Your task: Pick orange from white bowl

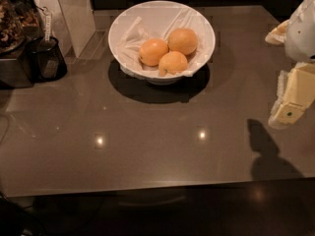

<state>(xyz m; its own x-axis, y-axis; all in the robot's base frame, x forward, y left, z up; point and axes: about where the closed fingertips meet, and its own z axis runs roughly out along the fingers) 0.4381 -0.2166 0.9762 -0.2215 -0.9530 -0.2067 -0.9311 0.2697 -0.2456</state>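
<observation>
Three oranges lie together in the white bowl at the back middle of the grey counter: one at the left, one at the back right, one at the front. Crumpled white paper lines the bowl. My gripper is at the right edge of the view, well to the right of the bowl and above the counter, with nothing in it that I can see. Its shadow falls on the counter at the front right.
A small dark container with a utensil stands at the back left, beside a dark appliance. A pale upright panel stands behind it. The counter's front edge runs across the lower part of the view.
</observation>
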